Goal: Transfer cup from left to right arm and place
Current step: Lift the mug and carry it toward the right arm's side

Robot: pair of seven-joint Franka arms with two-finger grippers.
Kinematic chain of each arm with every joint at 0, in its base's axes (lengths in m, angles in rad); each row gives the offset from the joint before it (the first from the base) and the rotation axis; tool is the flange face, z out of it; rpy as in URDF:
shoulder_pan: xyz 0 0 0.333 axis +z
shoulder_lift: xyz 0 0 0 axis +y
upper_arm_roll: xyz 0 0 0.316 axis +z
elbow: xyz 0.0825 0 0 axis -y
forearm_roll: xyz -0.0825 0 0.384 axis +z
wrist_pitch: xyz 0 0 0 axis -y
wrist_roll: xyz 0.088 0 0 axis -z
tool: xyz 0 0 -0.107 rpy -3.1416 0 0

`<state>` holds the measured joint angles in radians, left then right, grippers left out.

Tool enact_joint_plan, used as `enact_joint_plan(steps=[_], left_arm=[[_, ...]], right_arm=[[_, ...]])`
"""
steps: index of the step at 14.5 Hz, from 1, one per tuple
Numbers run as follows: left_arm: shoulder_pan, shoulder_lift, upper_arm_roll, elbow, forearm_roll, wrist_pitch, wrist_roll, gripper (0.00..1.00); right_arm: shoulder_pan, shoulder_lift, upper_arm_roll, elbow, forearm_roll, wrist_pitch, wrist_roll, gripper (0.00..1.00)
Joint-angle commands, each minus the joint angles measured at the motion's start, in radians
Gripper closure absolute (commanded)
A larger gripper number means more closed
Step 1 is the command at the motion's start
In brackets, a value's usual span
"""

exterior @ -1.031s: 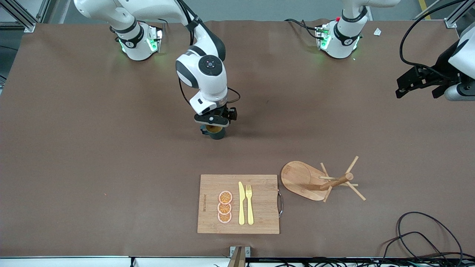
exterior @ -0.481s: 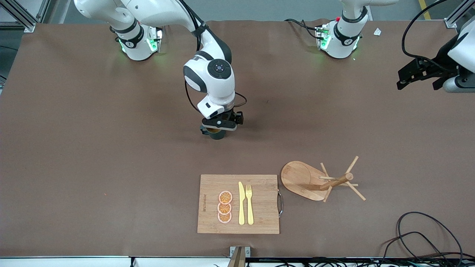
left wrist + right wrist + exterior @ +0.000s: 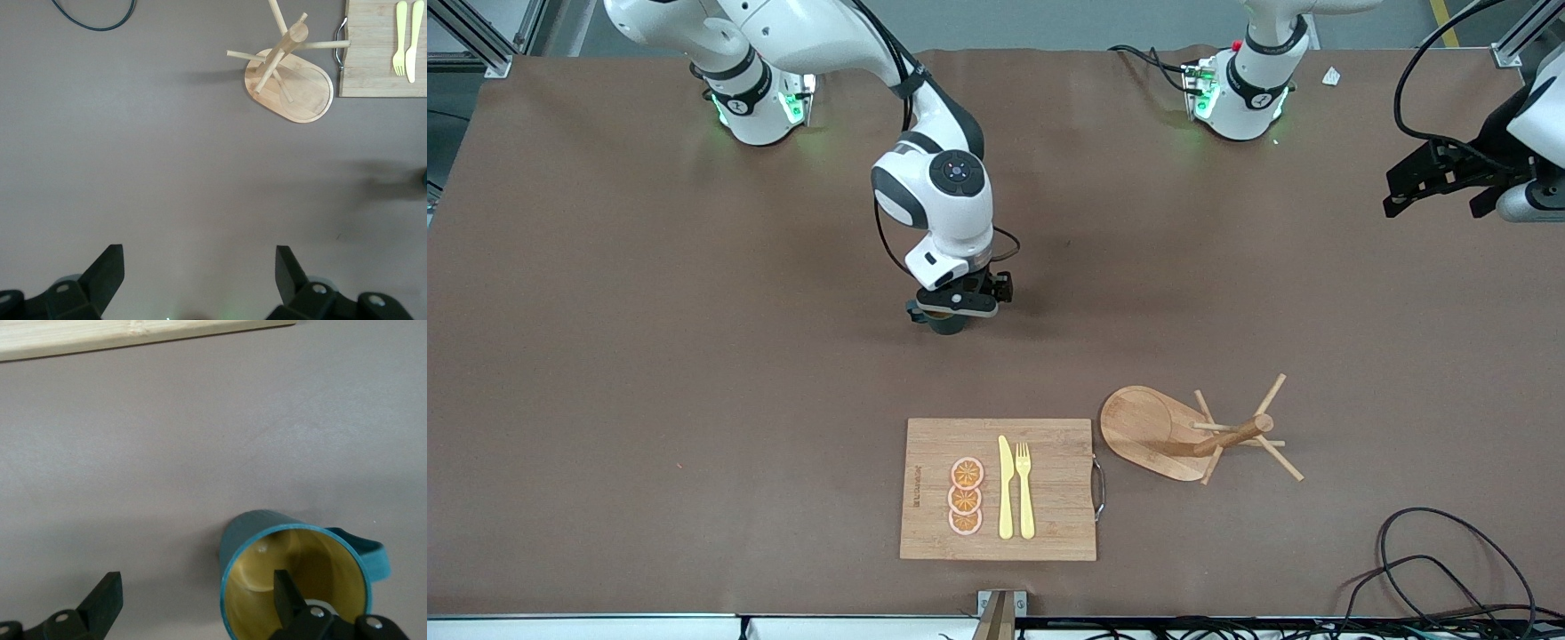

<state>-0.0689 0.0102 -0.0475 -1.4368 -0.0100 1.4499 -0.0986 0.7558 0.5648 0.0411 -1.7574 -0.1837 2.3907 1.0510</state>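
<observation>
Small dark teal-green cylindrical mug [image 3: 944, 320] with a side handle and tan-yellow inside stands upright on the brown desk [image 3: 649, 356], mid-desk, farther from the front camera than the rectangular bamboo cutting board [image 3: 999, 490].

Right claw [image 3: 953, 305] sits directly over the mug, fingers spread wide. Right wrist view: one finger [image 3: 288, 590] appears to hang over the mug's mouth [image 3: 293, 583], the other [image 3: 107, 600] outside the wall over bare desk. No grip; the mug rests on the desk by itself. Judgement: the cup is not yet picked up, with the open claw coming down and the fingers parted to grip it.

Left claw [image 3: 1432, 178] waits in the air over the desk edge at the left arm's end, fingers wide and empty. Left wrist view: both fingertips [image 3: 107, 270] frame bare desk, nothing between them.

Other items, untouched: three orange slices [image 3: 966, 496], a pale yellow plastic knife [image 3: 1006, 488] and fork [image 3: 1024, 490] lie on the board; a wooden mug tree [image 3: 1209, 436] with an oval base and pegs stands just beside the board, toward the left arm's end. A black cable [image 3: 1440, 551] loops near that end's camera-side corner.

Risk, as judged: a finger inside the rim could catch the wall on lowering and tip the mug.
</observation>
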Motion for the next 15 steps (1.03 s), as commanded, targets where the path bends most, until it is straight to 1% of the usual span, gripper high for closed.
enact_joint_plan(steps=[1,2,4,5,6,7,8,11,12,15], left_arm=[[0.004,-0.019,-0.008,-0.017,0.021,0.012,0.020,0.00],[0.006,-0.019,-0.008,-0.017,0.021,0.012,0.022,0.00],[0.004,-0.019,-0.006,-0.017,0.022,0.009,0.020,0.00],[0.004,-0.019,-0.006,-0.017,0.022,0.006,0.022,0.00],[0.006,-0.019,-0.006,-0.017,0.021,0.006,0.022,0.00],[0.004,-0.019,-0.006,-0.017,0.022,0.006,0.022,0.00],[0.004,-0.019,-0.006,-0.017,0.022,0.006,0.020,0.00],[0.003,-0.019,-0.009,-0.017,0.022,0.006,0.020,0.00],[0.003,-0.019,-0.011,-0.016,0.022,0.006,0.020,0.00],[0.003,-0.019,-0.011,-0.017,0.021,0.006,0.020,0.00]], right_arm=[[0.011,0.026,-0.010,0.021,-0.034,0.022,0.029,0.10],[0.010,0.027,-0.010,0.021,-0.034,0.022,0.029,0.21],[0.005,0.026,-0.010,0.019,-0.036,0.021,0.029,0.50],[0.004,0.026,-0.010,0.018,-0.042,0.021,0.029,0.62],[0.002,0.026,-0.010,0.016,-0.045,0.019,0.029,0.69],[0.002,0.026,-0.010,0.013,-0.046,0.019,0.029,0.74],[-0.001,0.026,-0.010,0.012,-0.046,0.018,0.029,0.76],[0.000,0.026,-0.010,0.001,-0.046,0.015,0.029,0.96],[0.002,0.026,-0.010,0.001,-0.046,0.016,0.029,0.99],[-0.001,0.023,-0.010,-0.010,-0.046,0.016,0.029,1.00]])
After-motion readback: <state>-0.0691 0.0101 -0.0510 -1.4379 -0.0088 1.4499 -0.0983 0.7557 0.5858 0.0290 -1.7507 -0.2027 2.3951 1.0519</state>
